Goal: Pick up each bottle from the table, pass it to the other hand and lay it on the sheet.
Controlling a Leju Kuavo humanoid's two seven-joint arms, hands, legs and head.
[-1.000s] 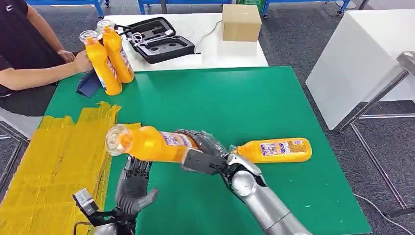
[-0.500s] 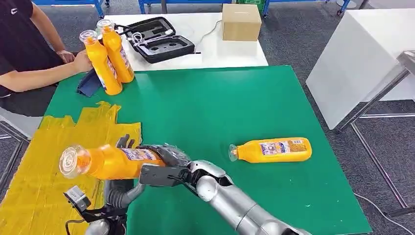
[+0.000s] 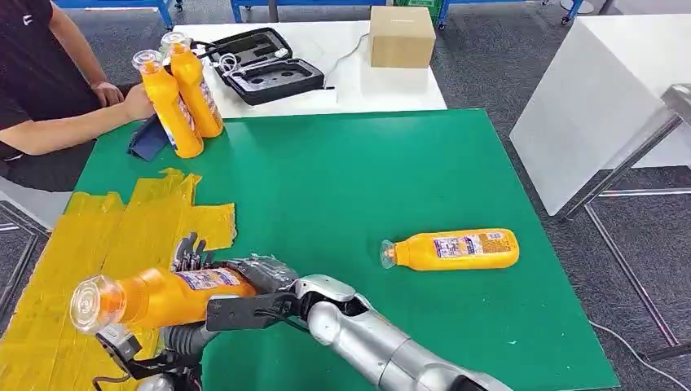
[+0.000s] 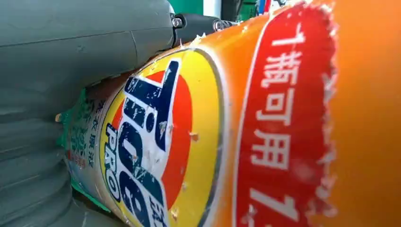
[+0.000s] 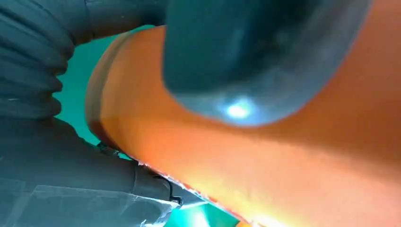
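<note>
Counter: green top, with a white table behind it.
Sheet: yellow, crumpled, spread over the counter's near left part.
Right arm: silver, reaching across to the left over the counter's near edge.
Held bottle: orange, lying level in the air above the sheet's inner edge, clear cap pointing left; its label fills the left wrist view.
Right hand: fingers wrapped round the held bottle's body.
Left hand: fingers raised just behind and under the held bottle; whether it clasps the bottle I cannot tell.
Second bottle: orange, on its side on the green top, well to the right, cap pointing left.
Two upright bottles: side by side at the far left corner, a person's hand touching one.
Black case: open on the white table.
Cardboard box: beside the case.
</note>
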